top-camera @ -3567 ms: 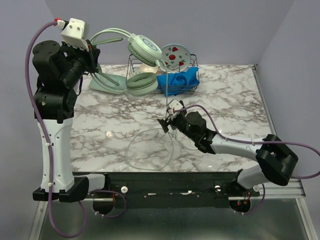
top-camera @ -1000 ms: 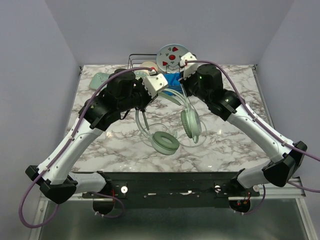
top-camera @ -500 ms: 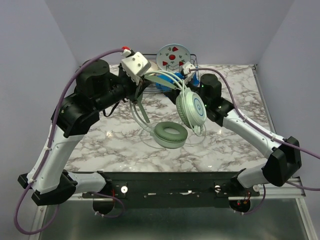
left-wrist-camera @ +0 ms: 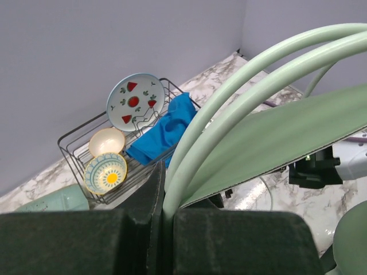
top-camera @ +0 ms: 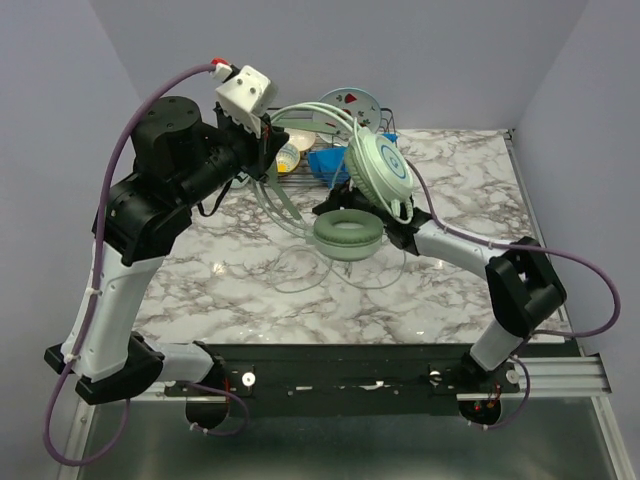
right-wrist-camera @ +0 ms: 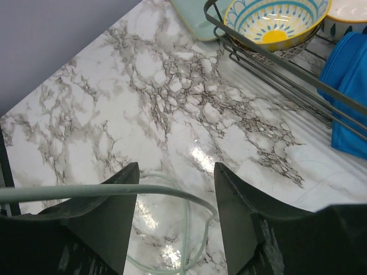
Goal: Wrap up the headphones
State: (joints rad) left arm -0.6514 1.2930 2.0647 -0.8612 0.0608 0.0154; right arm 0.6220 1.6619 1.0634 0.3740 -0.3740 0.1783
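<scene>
The pale mint-green headphones (top-camera: 378, 170) hang in the air over the table's middle. My left gripper (top-camera: 266, 150) is raised at the back left and shut on their slim headband (left-wrist-camera: 229, 109). One ear cup faces the camera and the other (top-camera: 347, 233) hangs below it. The thin cable (top-camera: 320, 268) lies in loops on the marble. My right gripper (top-camera: 328, 207) is low, mostly hidden behind the ear cups. In the right wrist view it (right-wrist-camera: 175, 170) is open above the table, and the cable (right-wrist-camera: 86, 192) runs across its left finger and curves between the two fingers.
A wire dish rack (left-wrist-camera: 74, 152) stands at the back and holds a plate with red marks (left-wrist-camera: 135, 101), two bowls (left-wrist-camera: 105, 173) and a blue cloth (left-wrist-camera: 166, 130). A flat mint-green tray (right-wrist-camera: 195, 17) lies left of the rack. Purple arm cables hang beside both arms.
My left arm has lifted the headphones higher and drawn them back and to the left. My right arm has dropped low and reached left under the ear cups. The cable loops stay on the table.
</scene>
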